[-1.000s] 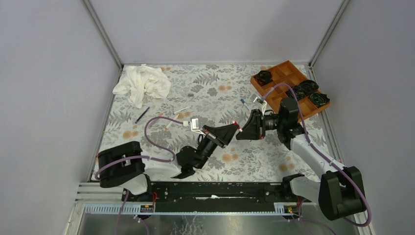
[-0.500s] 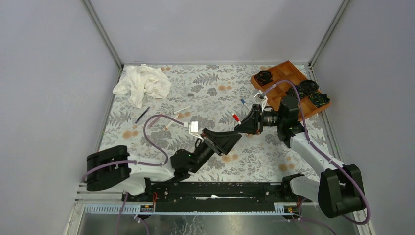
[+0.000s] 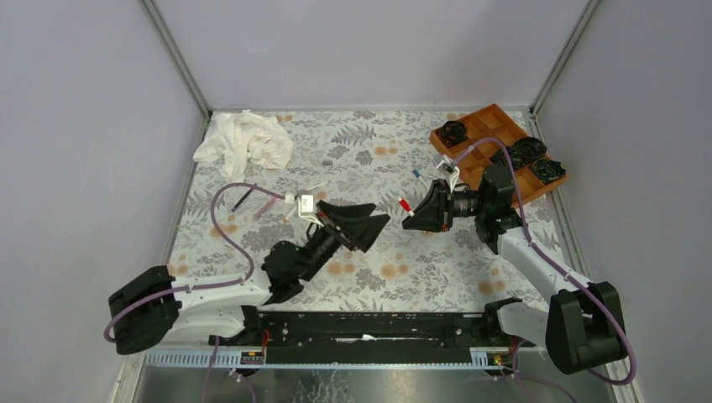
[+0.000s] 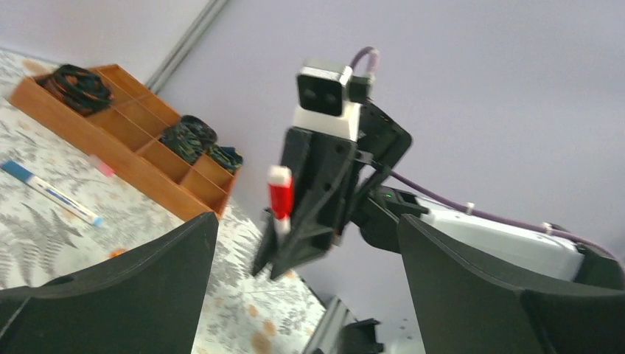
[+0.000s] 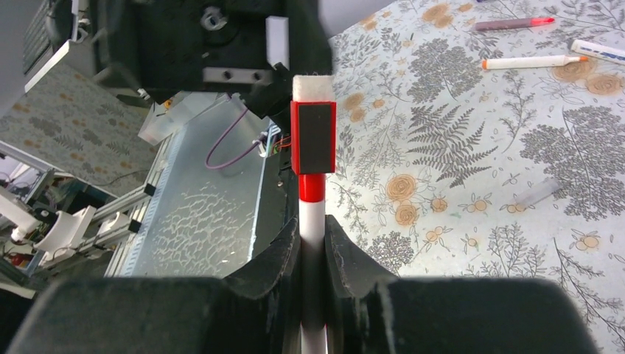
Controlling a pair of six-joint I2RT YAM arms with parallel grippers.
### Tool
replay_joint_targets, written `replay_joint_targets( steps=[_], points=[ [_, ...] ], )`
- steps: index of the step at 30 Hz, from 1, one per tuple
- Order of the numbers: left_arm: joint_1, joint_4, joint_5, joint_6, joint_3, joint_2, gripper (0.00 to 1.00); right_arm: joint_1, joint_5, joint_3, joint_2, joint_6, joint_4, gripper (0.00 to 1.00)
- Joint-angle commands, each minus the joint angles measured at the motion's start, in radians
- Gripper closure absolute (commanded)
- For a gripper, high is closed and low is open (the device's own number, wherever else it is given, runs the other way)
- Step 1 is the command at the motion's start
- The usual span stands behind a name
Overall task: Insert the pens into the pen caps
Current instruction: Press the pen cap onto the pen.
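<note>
Room: pale grey walls on 3 sides, with a metal post in each far corner.
Desk: covered by a sheet printed with grey ferns and orange blossoms. A metal rail runs along the near edge, where both arm bases sit.
White cloth: crumpled at 10 o'clock on the desk, close to the left wall.
Dark pen: lies flat and slanted at 9 o'clock, just nearer than the cloth.
Orange-tipped pen: white barrel, flat on the desk, at 1 o'clock in the right wrist view. A greyish, red-tipped pen lies just beyond it, apart from it.
Left arm's fingers: near the desk's middle, raised off the surface and spread wide. They are released, with nothing between them, and point toward 3 o'clock at the other arm.
Red pen: a white barrel with a red upper part that bears a black patch and ends in white. It is held up off the desk, facing the left arm.
Right arm's fingers: clenched on the red pen's white barrel, at 3 o'clock from the left arm's fingers. The 2 are near each other but apart.
Blue-tipped pen: flat on the desk at 12 o'clock from the right arm's fingers.
Pink cap: small, on the desk just beside the tray's near wall.
Tray: orange-brown and divided into compartments, at 2 o'clock on the desk. Black rosettes sit in several compartments.
</note>
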Motion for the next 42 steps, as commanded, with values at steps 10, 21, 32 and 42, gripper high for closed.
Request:
replay_joint_targets(
  steps=[10, 21, 32, 42],
  points=[
    [0.148, 0.203, 0.336, -0.01, 0.15, 0.269, 0.01, 0.021, -0.052, 0.031, -0.009, 0.01, 0.065, 1.0],
    [0.165, 0.243, 0.253, -0.079, 0.206, 0.363, 0.26, 0.02, -0.042, 0.032, -0.009, 0.01, 0.058, 1.0],
    [0.181, 0.25, 0.302, -0.119, 0.23, 0.392, 0.66, 0.02, -0.035, 0.034, -0.007, 0.008, 0.049, 1.0],
    [0.182, 0.247, 0.337, -0.149, 0.214, 0.406, 1.0, 0.02, -0.016, 0.048, -0.014, 0.0, 0.014, 1.0]
  ],
)
